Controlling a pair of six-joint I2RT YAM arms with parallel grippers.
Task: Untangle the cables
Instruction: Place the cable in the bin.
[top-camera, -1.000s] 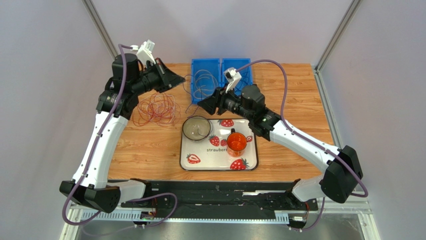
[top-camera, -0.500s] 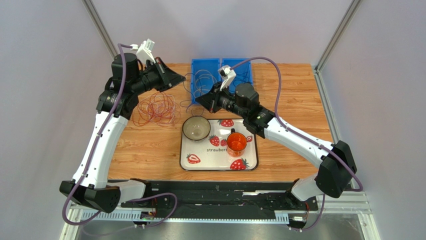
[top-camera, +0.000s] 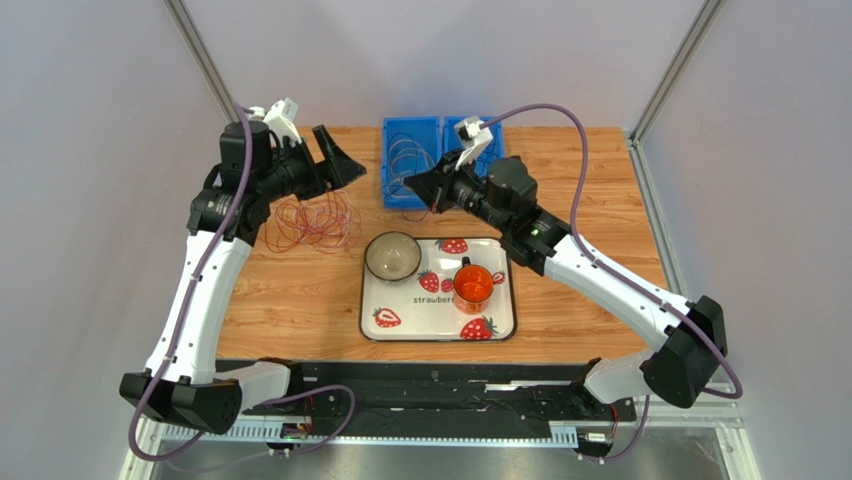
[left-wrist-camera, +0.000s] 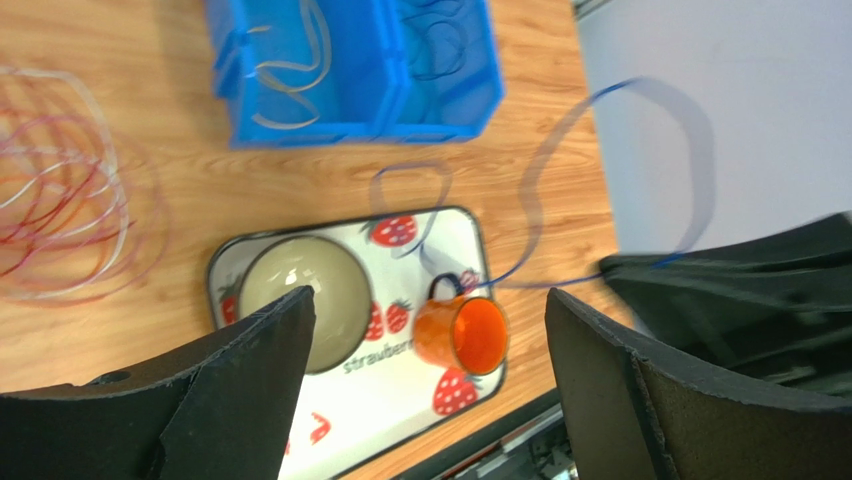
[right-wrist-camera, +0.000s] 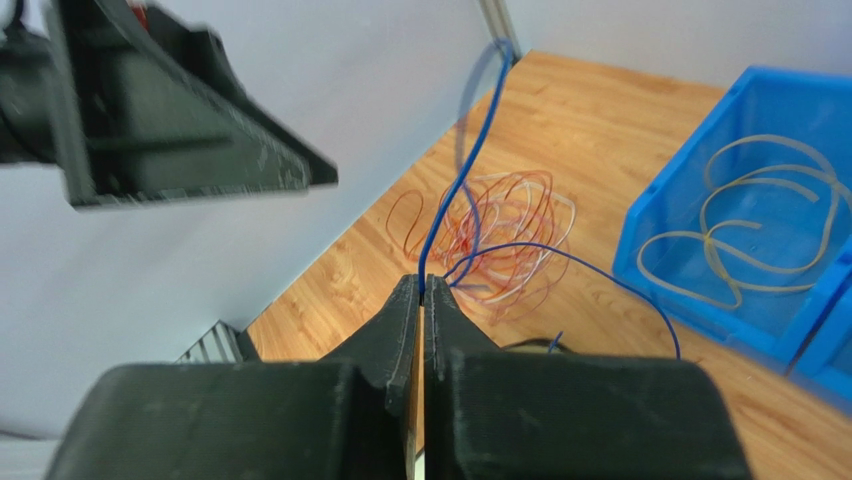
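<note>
1. The cables (top-camera: 312, 218) are partly sorted, as I judge it. A white cable (right-wrist-camera: 740, 225) lies alone in one of the blue bins (left-wrist-camera: 330, 128), and a dark cable (left-wrist-camera: 440, 35) lies in the bin beside it.
2. What is left is the red, orange and white coil (right-wrist-camera: 505, 225). It lies as a loose heap on the table (top-camera: 590, 200), near the bins, its strands crossing one another. The blue cable (right-wrist-camera: 470, 150) is not yet put away either.
3. My right hand (right-wrist-camera: 421, 290) is pressed together on the blue cable. The cable rises from the fingertips, and another stretch loops out toward the bins. Whether it is threaded through the coil I cannot tell.
4. My left hand (left-wrist-camera: 430, 300) stands wide apart and holds nothing. It is raised above the table near the coil's far side. The blue cable hangs in the air ahead of it, and I see no contact with its fingers (left-wrist-camera: 240, 380).
</note>
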